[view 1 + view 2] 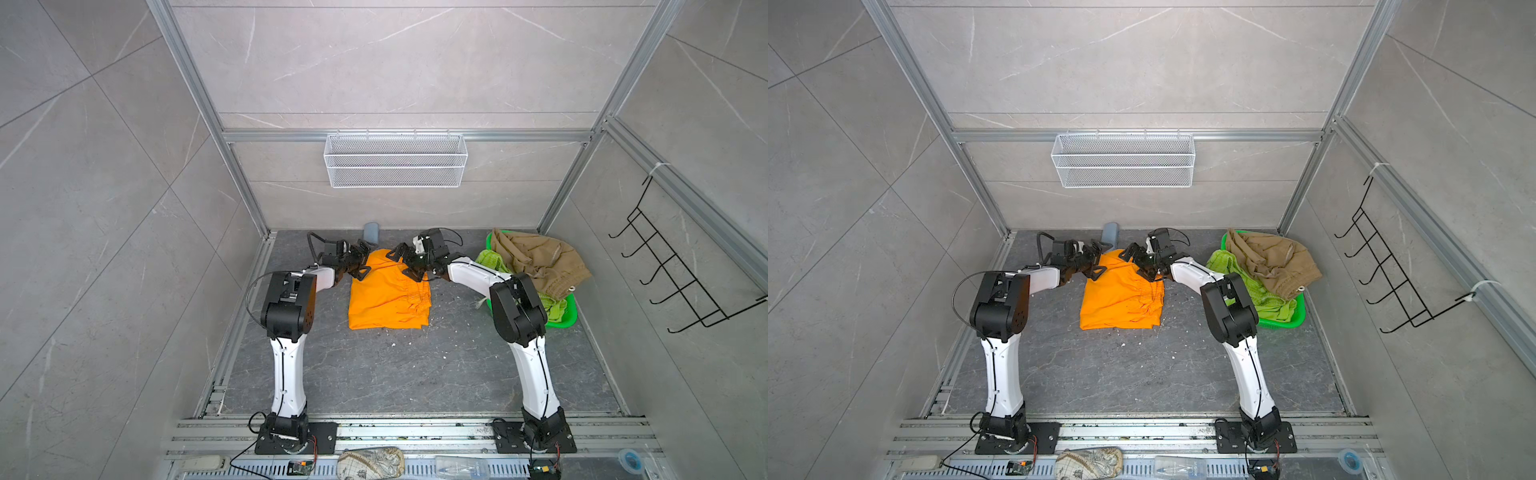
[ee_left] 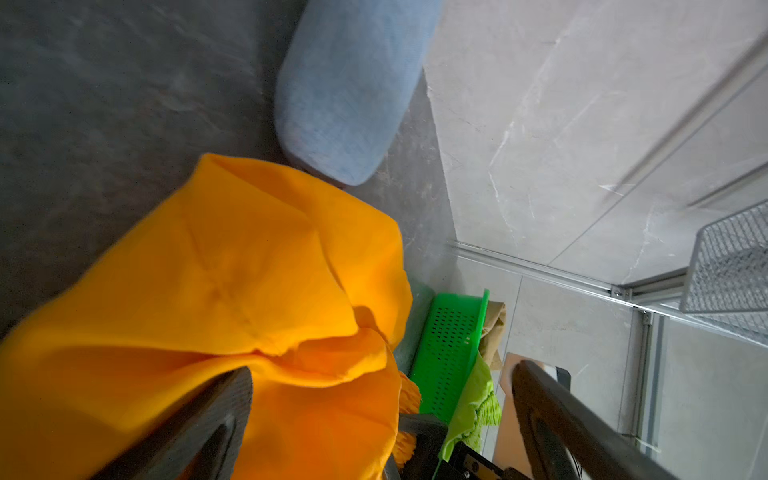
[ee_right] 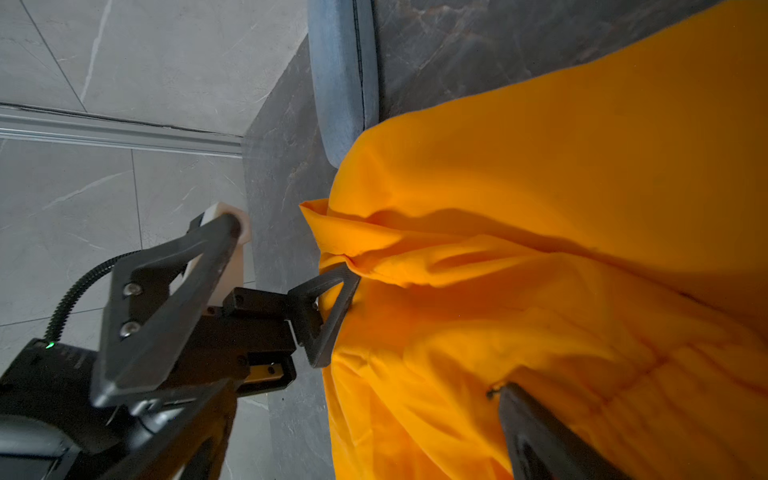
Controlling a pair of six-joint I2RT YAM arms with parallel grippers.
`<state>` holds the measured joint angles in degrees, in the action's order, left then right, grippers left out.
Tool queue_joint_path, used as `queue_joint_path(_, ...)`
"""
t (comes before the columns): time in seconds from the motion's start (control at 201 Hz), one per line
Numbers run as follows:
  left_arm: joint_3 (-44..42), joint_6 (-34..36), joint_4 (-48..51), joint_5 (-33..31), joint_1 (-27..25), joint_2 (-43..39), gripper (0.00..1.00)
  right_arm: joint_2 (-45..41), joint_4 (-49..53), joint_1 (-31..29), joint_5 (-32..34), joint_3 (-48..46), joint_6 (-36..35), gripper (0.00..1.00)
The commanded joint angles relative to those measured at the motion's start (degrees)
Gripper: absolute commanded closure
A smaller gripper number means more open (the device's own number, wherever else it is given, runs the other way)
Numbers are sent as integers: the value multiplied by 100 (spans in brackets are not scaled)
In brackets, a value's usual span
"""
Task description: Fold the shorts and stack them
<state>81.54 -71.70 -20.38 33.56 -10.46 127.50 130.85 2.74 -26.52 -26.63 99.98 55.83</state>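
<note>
Top views both show you a dark grey marbled surface, flecked with white crumbs, boxed in by pale tiled walls and aluminium rails. Centre frame, the orange shorts lie flat; the khaki shorts and lime shorts heap in the green basket at right. Your left gripper and right gripper sit at the orange cloth's upper corners, fingers spread wide, clamping nothing
</note>
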Motion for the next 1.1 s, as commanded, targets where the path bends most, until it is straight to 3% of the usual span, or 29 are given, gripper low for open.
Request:
queue_joint_path(0.0,253,-124,-525,-60,158,156,0,171,-77,110,-121,-81,-214,1)
queue_joint_path(0.179,-161,-319,-781,-298,580,224,0,206,220,376,-121,-360,-722,1)
queue_joint_path(0.379,-287,-1,-791,-77,670,111,0,55,817,449,193,-453,-1379,1)
queue_joint_path(0.498,-313,372,-854,167,626,-354,0,-411,1126,429,416,-450,-1686,1)
queue_joint_path(0.757,-898,1470,264,433,433,-1964,0,-1881,1043,211,415,-1399,-1756,1)
queue_joint_path(0.916,-1316,2148,946,645,431,-2321,0,-2378,772,-347,418,-2148,-1616,1)
queue_joint_path(1.096,-1326,2757,1852,624,422,-2171,0,-2215,278,-774,456,-2843,-1387,1)
